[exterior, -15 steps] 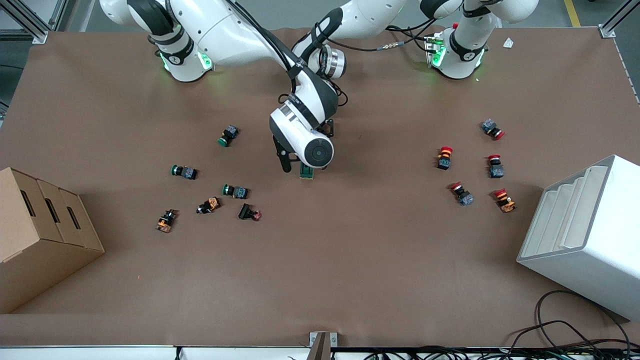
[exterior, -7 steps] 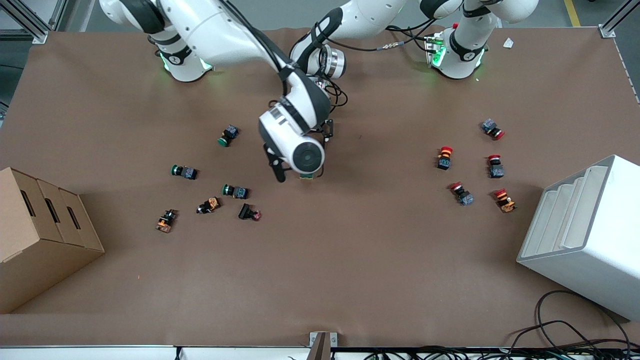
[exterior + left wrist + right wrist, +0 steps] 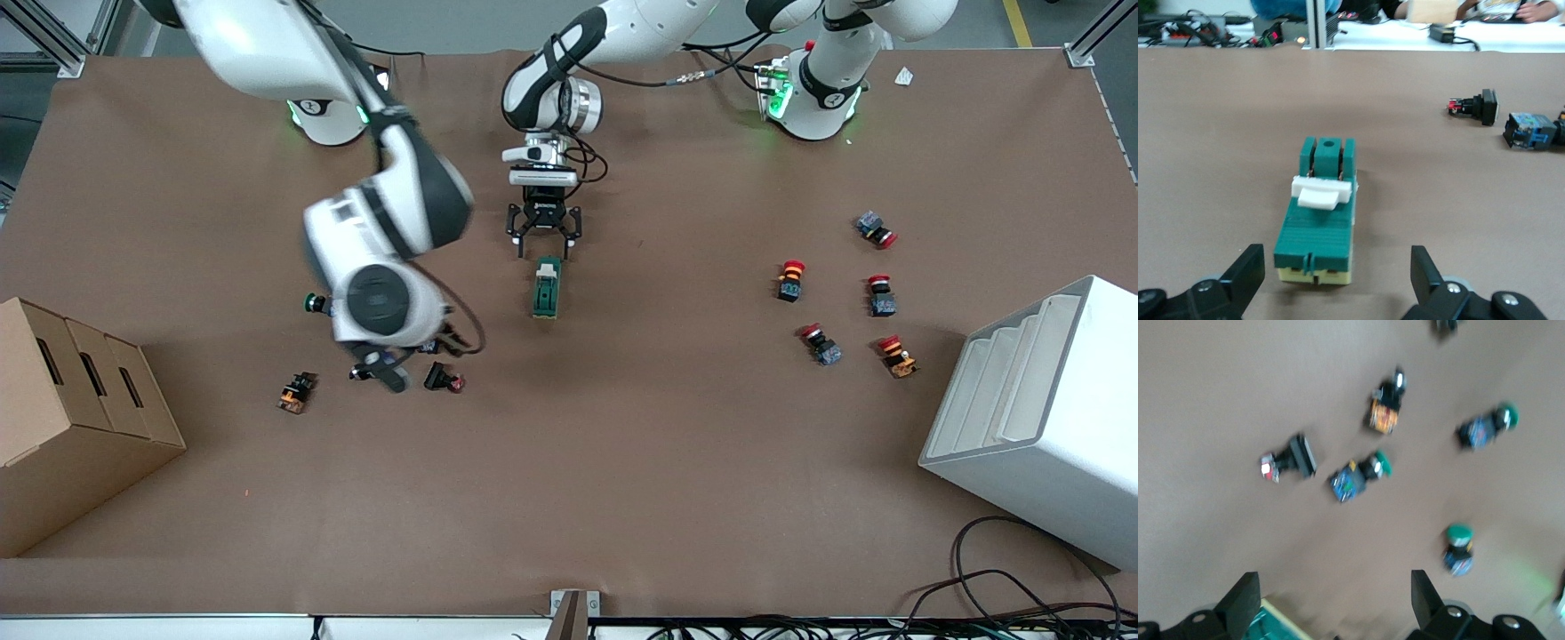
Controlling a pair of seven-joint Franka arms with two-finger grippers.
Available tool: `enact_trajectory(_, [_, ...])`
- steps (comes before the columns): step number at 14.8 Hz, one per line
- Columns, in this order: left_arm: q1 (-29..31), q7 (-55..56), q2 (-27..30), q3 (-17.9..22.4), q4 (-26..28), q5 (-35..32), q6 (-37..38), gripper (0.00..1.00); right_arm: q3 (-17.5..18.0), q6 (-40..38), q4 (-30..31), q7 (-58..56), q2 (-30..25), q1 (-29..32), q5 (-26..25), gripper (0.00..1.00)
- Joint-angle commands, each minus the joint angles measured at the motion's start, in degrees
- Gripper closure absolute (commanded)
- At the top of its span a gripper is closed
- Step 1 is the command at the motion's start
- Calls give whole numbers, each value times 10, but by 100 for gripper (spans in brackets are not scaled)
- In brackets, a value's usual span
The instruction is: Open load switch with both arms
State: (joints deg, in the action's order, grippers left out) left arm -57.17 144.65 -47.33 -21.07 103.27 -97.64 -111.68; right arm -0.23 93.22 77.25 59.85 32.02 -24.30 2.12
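Two arms: both Frankas in view, neither holding anything.
Load switch (image 3: 547, 288): lies flat on bare table (image 3: 622, 462) near mid-table, long axis running toward front cam; white lever piece (image 3: 1321, 192) sits across its top. Green body w/ pale base in left wrist view. Nothing touches it.
Left gripper (image 3: 543, 238): low, just at the switch end that lies farther from front cam, strongly tilted. Jaws spread wide, released; in left wrist view the fingertips (image 3: 1248, 267) flank the near end of the switch w/ gaps both sides, no contact.
Right gripper (image 3: 1331, 600): up in the air over the cluster of green push buttons (image 3: 322, 304) toward right arm's end of table, well apart from the switch. Jaws parted, nothing between them; right wrist view blurred.
Other parts: red push buttons (image 3: 789, 279) toward left arm's end, untouched.
Step (judgement): retreat stage; switch not gripped by either arm.
Next (judgement): left gripper should back off open & leave the switch; right must move farther away from it.
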Motion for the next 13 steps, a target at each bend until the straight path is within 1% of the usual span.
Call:
enact_trajectory(1, [4, -82, 36, -6, -36, 99, -21, 3, 12, -5, 36, -158, -49, 76, -11, 0])
enact_trajectory(4, [24, -176, 64, -6, -75, 197, -28, 3, 12, -8, 36, -380, -74, 161, -14, 0])
enact_trajectory(6, [42, -257, 85, -6, -111, 288, -32, 2, 12, -17, 36, -470, -92, 208, -16, 0])
enact_trajectory(9, [100, -439, 125, -5, -156, 422, -32, 1, 12, -25, 33, -567, -120, 258, -20, 0])
enact_trajectory(10, [123, -485, 137, -5, -169, 456, -32, 0, 12, -32, 29, -586, -128, 270, -32, 0])
enact_trajectory(12, [174, -544, 152, -5, -195, 519, -32, 0, 14, -36, 14, -635, -139, 282, -45, 0])
enact_trajectory(13, [201, -577, 161, -6, -206, 548, -32, 0, 11, -41, 2, -635, -139, 280, -47, 0])
